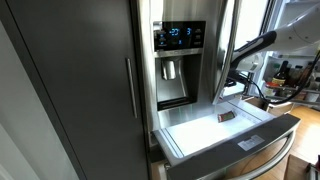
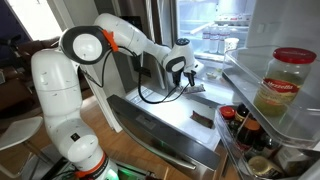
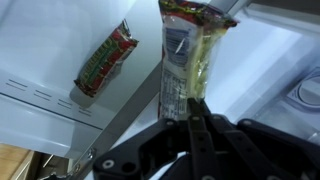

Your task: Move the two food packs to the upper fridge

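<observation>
Drawer floor (image 3: 45, 70): red-green pack (image 3: 105, 58); gripper (image 3: 195, 108) clamped on paler pack (image 3: 190, 45), print seemingly illegible.

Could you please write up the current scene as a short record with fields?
gripper: the gripper is shut on the paler food pack, above the open drawer
other pack: the dark food pack lies flat on the drawer floor, untouched
drawer: the pull-out drawer is pulled open, with a white floor
upper fridge: the upper fridge has one door open and its shelves lit
door shelf: a red-lidded jar
progress: neither pack is in the upper fridge yet
</observation>
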`<state>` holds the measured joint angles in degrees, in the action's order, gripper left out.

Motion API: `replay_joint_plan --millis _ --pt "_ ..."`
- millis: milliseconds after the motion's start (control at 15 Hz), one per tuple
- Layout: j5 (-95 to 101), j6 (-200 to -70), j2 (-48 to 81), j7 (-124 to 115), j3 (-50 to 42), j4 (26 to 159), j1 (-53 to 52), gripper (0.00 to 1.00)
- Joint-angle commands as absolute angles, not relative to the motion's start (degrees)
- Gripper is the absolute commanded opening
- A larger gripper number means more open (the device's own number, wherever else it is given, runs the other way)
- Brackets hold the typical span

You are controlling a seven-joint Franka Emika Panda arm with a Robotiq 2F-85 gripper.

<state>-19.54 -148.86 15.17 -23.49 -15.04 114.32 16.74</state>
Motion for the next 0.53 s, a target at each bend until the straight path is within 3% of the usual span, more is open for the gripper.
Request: replay_joint_plan --millis 0,467 --pt "-24.06 -151.17 19.77 -24.08 -14.21 109.18 17.57 0.00" --pt "-30.50 -150.94 26.26 -21.06 -12.05 99.66 21.45 0.00"
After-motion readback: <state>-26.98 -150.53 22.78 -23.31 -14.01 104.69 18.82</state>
